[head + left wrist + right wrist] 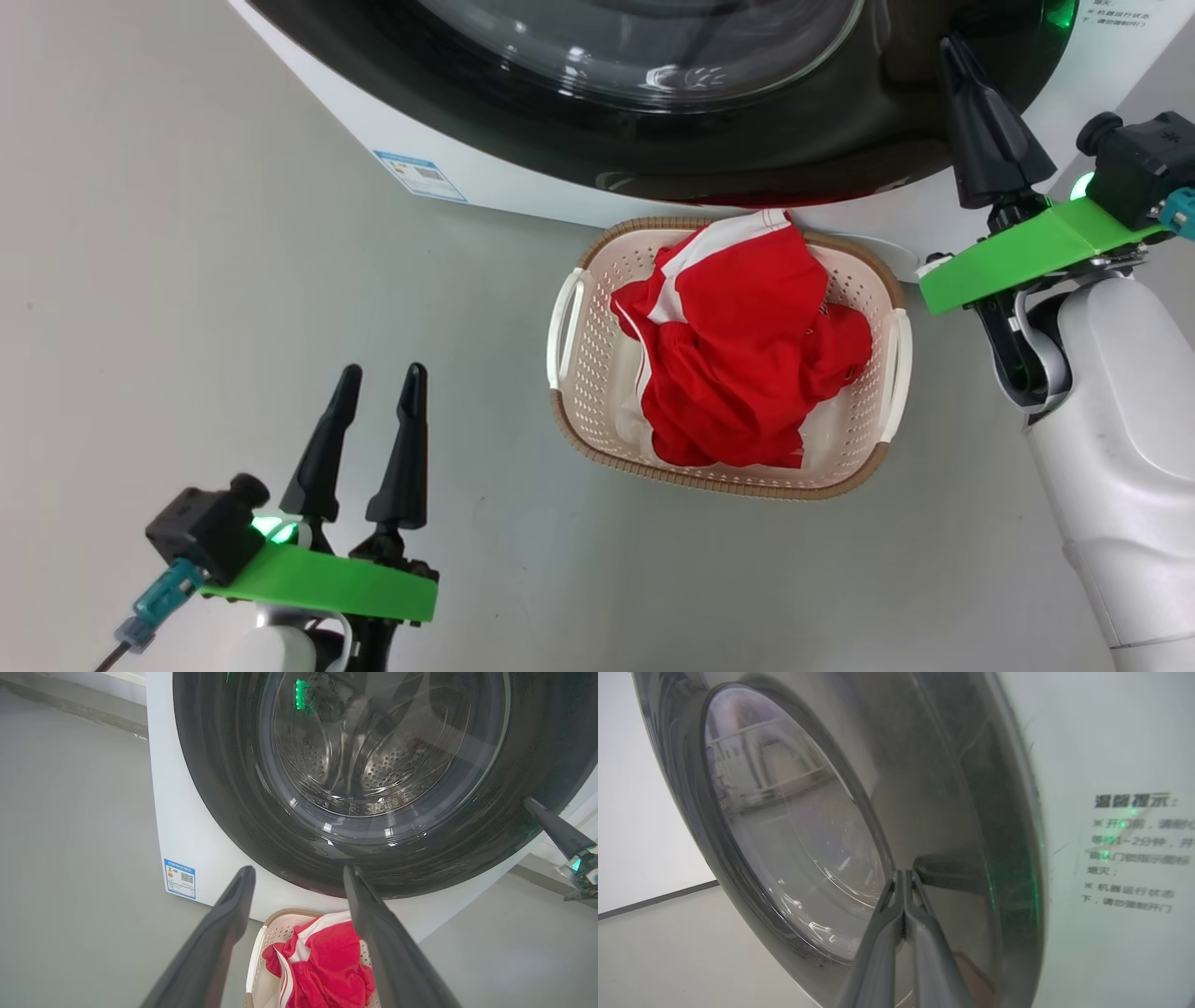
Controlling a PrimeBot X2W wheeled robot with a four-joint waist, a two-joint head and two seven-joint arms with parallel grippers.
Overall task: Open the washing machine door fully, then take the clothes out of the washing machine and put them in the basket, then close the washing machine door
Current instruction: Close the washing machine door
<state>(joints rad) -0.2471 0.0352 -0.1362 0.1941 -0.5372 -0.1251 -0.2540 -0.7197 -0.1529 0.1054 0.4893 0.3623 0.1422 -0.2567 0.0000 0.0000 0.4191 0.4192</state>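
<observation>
The washing machine door [653, 112] lies flat against the white washing machine [420, 140], its black rim and glass window [383, 742] facing me. The red clothes [742, 350] with white stripes lie heaped in the cream basket [574, 392] on the floor just in front of the machine. My right gripper [952, 47] is shut, its tips resting against the door's black rim [962, 812] at the right side, nothing between them. My left gripper [381, 373] stands open over the floor, left of the basket and apart from it. In the left wrist view the left gripper [299, 872] points toward the door and the basket [280, 924].
Grey floor [187, 280] lies all around the basket. A blue label [420, 175] sits on the machine's lower left front, and a printed notice [1134, 854] sits right of the door. My right forearm [1120, 467] stands right of the basket.
</observation>
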